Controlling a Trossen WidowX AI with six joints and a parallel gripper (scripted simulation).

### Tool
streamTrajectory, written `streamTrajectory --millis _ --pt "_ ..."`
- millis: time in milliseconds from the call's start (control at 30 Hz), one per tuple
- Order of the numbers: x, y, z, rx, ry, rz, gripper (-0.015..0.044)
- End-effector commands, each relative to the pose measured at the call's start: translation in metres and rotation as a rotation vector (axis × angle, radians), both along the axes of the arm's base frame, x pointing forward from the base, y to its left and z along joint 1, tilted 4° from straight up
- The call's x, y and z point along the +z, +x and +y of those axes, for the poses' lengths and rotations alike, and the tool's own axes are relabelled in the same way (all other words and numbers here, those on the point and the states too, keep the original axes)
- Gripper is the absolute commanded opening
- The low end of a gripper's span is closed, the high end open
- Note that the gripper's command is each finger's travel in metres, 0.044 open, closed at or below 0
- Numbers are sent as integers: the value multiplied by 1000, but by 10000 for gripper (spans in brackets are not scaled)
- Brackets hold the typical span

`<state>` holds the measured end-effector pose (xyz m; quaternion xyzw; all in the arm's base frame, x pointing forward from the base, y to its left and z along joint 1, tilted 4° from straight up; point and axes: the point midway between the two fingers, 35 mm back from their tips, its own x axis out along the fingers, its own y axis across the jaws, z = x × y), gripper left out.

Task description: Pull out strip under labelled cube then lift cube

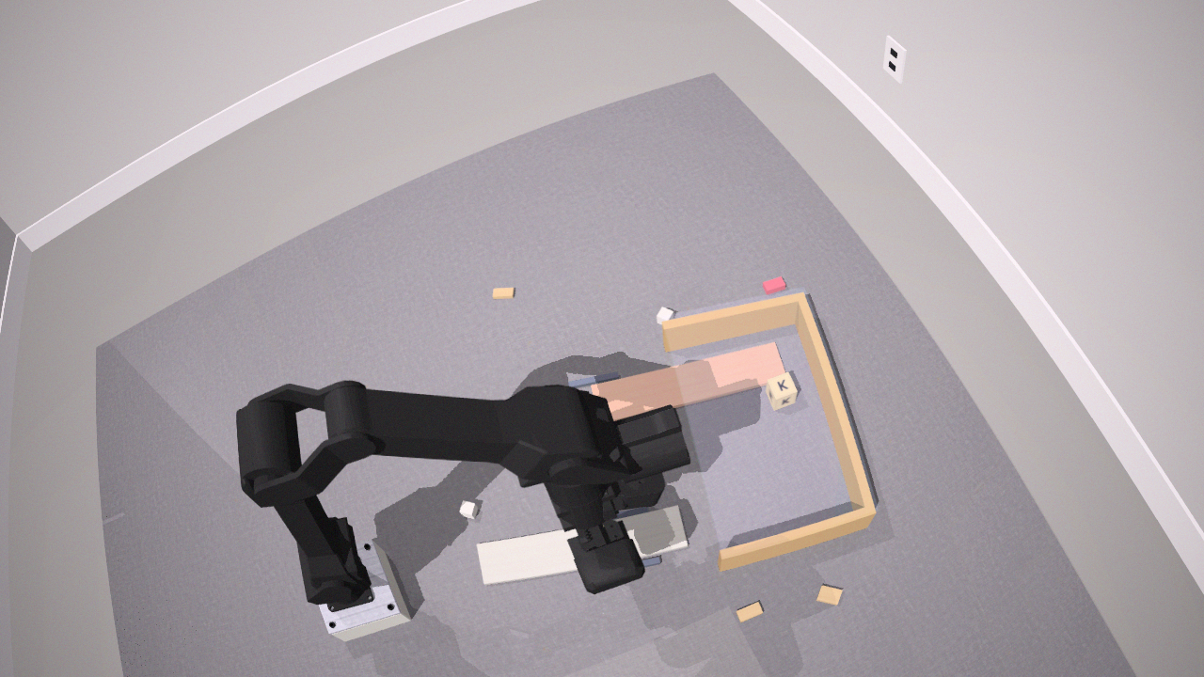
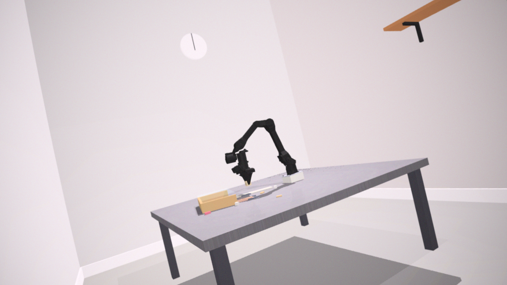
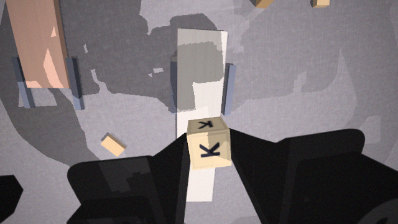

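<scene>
Top looks steeply down, exterior sideways from afar, wrist close above the white strip (image 3: 199, 81).

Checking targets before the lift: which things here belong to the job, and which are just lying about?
Job: gripper, shut on the K cube; white strip beneath it.
Lying about: pink strip, second cube at its end, wooden fence, small blocks.

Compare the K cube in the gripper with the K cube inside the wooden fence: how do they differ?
1. The held cube is clamped between the fingers of the gripper; the fenced cube sits free, untouched.
2. The held cube hangs over the white strip, outside the wooden fence; the fenced cube sits at the far end of the pink strip, inside it.

Both are tan cubes marked with a black K.
</scene>
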<state>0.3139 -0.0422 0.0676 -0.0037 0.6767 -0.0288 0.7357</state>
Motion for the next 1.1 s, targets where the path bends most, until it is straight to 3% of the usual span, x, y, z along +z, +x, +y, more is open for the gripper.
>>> streamTrajectory --millis 0,333,1067 --pt "-3 -14 2 -3 4 5 0" --pt "31 -19 4 -3 4 5 0" --pt "32 -19 4 -3 4 5 0"
